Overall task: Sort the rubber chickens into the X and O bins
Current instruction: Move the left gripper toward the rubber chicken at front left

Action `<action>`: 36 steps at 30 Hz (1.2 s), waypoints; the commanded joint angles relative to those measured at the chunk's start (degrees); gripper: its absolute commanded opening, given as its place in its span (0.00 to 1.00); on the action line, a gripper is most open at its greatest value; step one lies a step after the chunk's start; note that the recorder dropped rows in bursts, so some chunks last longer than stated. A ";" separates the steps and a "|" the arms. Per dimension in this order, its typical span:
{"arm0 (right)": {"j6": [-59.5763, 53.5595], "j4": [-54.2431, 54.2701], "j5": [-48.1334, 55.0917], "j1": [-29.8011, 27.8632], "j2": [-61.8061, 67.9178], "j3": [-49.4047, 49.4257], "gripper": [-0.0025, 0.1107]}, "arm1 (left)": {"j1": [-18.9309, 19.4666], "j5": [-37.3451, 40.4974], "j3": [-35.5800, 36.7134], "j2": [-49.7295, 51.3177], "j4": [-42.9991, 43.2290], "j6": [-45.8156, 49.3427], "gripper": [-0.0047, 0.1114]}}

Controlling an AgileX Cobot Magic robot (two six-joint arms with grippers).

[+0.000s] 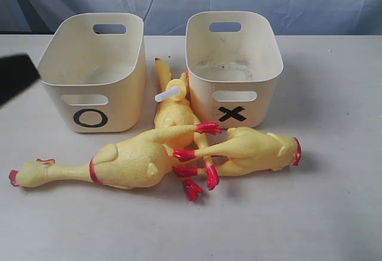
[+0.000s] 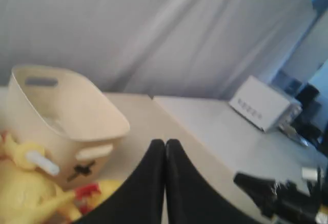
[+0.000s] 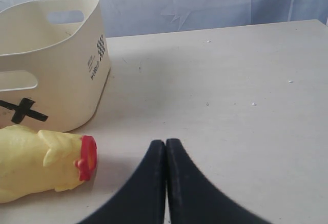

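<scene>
The O bin (image 1: pixel 128 94) stands at the back left and the X bin (image 1: pixel 262 94) at the back right, both with nothing in them. A big rubber chicken (image 1: pixel 125 162) lies in front of the O bin, head to the left. Between the bins lies a chicken with a white tube (image 1: pixel 173 111). A smaller chicken (image 1: pixel 256 147) lies in front of the X bin, its red feet tangled with the others. My left gripper (image 2: pixel 165 143) is shut on nothing, raised on the O bin's side. My right gripper (image 3: pixel 165 142) is shut on nothing, held back from the chickens.
A dark blurred part of the left arm (image 1: pixel 15 77) shows at the left edge of the exterior view. The right arm (image 2: pixel 279 196) and a white box (image 2: pixel 261 106) appear in the left wrist view. Bare tabletop (image 1: pixel 334 123) stretches right of the X bin.
</scene>
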 commanded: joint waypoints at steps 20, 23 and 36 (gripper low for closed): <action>0.06 -0.03 -0.59 0.19 -0.18 0.13 0.02 | -0.27 80.03 -0.53 10.97 -20.22 18.51 0.04; 0.06 -0.03 -0.59 0.19 -0.18 0.13 0.02 | -0.27 91.55 -0.53 13.20 -31.52 43.54 0.04; 0.06 -0.03 -0.69 0.19 -0.18 0.13 0.02 | -0.27 97.69 0.28 20.69 -156.27 179.32 0.35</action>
